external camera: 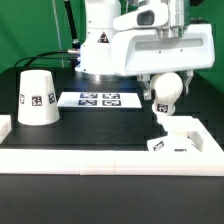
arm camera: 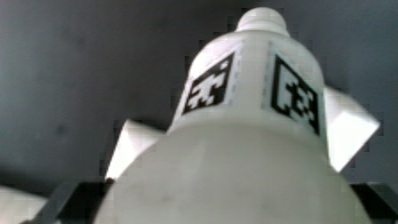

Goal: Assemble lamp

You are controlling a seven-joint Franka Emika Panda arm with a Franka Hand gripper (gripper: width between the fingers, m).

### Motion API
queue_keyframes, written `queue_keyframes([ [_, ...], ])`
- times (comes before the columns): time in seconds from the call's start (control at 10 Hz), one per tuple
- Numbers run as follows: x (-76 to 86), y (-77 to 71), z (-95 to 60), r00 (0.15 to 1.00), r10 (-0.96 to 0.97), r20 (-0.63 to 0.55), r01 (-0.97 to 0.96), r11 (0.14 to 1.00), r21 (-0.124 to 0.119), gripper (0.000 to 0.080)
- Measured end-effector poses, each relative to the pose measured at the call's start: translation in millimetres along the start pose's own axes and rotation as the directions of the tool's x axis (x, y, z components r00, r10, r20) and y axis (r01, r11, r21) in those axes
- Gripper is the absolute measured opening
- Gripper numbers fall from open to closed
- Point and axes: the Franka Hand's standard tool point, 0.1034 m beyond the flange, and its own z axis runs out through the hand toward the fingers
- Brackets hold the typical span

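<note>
My gripper (external camera: 164, 80) is shut on the white lamp bulb (external camera: 166, 93) and holds it upright just behind the flat square lamp base (external camera: 183, 134) at the exterior view's right. In the wrist view the bulb (arm camera: 240, 120) fills the frame, narrow end pointing away, with two black-and-white tags on it. My gripper (arm camera: 222, 208) closes on its wide part, and the dark fingers (arm camera: 71, 202) show at either side. White corners of the base (arm camera: 132, 148) show behind the bulb. The tapered lamp shade (external camera: 38, 97) stands on the table at the exterior view's left.
The marker board (external camera: 96, 99) lies flat between the shade and the robot body (external camera: 105, 45). A low white rim (external camera: 100, 160) borders the black table along the front and the exterior view's left.
</note>
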Motion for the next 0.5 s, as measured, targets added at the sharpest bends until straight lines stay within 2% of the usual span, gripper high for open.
queue_keyframes([
  [0.1,5.8,2.4,-4.7,1.0,-0.016,-0.001,0.016,1.0,0.0,0.0576],
  [0.3,24.2,5.4,-17.1,0.999,-0.012,0.03,0.012,1.0,0.015,0.0576],
  [0.5,23.4,5.5,-14.2,1.0,-0.013,0.024,0.012,1.0,0.013,0.0576],
])
